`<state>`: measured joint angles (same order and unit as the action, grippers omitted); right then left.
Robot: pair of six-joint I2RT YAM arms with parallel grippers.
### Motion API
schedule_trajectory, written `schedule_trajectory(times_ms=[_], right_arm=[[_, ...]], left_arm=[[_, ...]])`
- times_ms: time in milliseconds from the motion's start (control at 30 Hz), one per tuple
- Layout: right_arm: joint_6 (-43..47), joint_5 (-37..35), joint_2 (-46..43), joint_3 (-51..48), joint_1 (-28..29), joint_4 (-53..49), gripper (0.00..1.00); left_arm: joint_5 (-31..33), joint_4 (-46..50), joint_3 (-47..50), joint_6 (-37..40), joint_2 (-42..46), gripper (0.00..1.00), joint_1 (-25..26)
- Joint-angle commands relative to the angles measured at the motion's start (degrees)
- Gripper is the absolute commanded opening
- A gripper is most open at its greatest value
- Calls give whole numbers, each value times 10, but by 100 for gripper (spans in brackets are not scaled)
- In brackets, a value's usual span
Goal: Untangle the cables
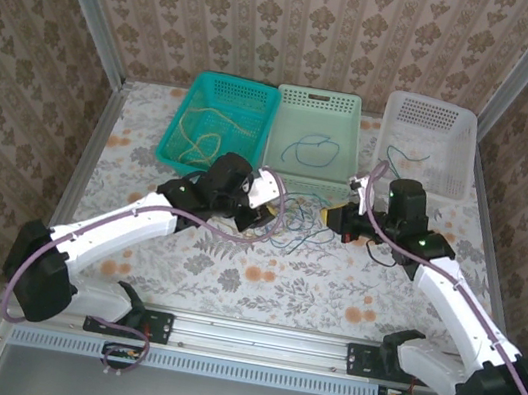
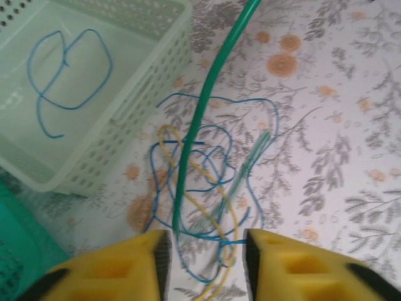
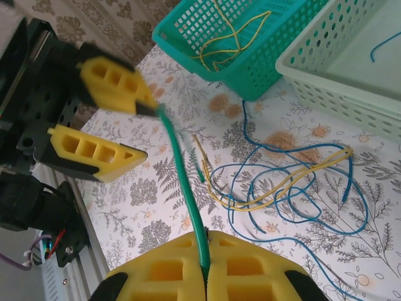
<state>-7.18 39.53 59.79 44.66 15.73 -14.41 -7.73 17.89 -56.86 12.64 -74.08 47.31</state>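
Seeing from above cables (image 1: 310, 151) lying in the baskets (image 1: 321, 97) and a tangle (image 1: 305, 227) on the table (image 1: 229, 283), I find my left gripper (image 2: 205, 241) open over it and my right gripper (image 3: 205, 241) clamped on the green cable (image 3: 185, 188), so I judge much sorting is left.

We're over the counter (image 1: 231, 273) now, floral all over, grey leaves and orange blooms on a pale ground. We'll take our bearings from the pale green basket (image 1: 309, 172), which stands at the far side, in the middle. Tight against its left wall sits a teal basket (image 1: 183, 166). To its right, slightly apart, stands a white basket (image 1: 465, 150). Just in front of the pale green basket lies the tangle of cables (image 1: 306, 220), flat on the print, thin blue loops overlapping with a yellow strand threaded through them. Nearer than the tangle, the floral surface runs to a metal rail (image 1: 261, 339).
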Motion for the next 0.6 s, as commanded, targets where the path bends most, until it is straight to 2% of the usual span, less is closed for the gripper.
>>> schedule_trajectory(times_ms=[0,67,167,233,367,467,567], right_arm=[[21,-36,-15,28,-7,-38,0],[20,-108,-8,41,-19,-65,0],[-1,-210,-2,60,-55,-84,0],[-26,-238,-10,64,-87,-65,0],[-58,-338,-14,82,-129,-31,0],[-90,-372,19,106,-171,-3,0],[-141,-368,67,121,-231,54,0]], left_arm=[[76,-10,-4,-23,3,76,-2],[115,-16,-3,-24,8,100,1],[152,-45,15,-21,29,100,10],[170,-62,27,-24,44,100,13],[194,-69,39,-29,56,100,14],[199,-65,43,-32,54,100,13],[201,-64,47,-41,54,100,13]])
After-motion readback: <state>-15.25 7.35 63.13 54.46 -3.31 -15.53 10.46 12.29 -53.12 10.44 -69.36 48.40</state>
